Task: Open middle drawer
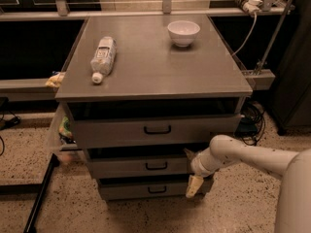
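tool (192,170) spread open, empty, below front-right corner of counter (160,67) | middle drawer (126,168) handle (156,166) lies just leftward, bar horizontal

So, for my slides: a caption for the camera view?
End effector beside the right end of the middle drawer; bottle and bowl on the cabinet top.

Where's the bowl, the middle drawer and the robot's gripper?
bowl (183,32), camera view, its white side.
middle drawer (121,168), camera view, bare grey front left of handle.
gripper (189,172), camera view, between its fingertips, by that drawer's right end.
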`<state>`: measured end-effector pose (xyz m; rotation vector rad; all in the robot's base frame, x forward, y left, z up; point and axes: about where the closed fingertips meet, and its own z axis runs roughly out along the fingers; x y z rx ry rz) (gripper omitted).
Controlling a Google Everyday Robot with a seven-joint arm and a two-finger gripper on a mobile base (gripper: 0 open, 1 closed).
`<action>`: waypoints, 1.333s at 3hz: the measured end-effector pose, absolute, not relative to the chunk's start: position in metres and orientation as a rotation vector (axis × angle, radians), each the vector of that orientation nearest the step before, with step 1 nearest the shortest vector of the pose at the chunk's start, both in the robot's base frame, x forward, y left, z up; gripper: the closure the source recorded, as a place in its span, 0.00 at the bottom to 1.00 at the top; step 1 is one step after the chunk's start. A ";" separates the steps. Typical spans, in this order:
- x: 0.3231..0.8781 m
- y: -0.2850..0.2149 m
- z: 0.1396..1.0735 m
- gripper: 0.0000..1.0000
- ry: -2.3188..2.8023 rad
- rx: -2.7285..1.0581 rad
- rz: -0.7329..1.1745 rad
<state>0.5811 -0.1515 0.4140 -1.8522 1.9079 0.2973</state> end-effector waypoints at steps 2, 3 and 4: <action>0.554 -0.153 0.424 0.00 1.957 -1.917 0.363; 0.534 -0.153 0.431 0.00 1.992 -1.945 0.416; 0.507 -0.159 0.432 0.00 2.055 -1.950 0.498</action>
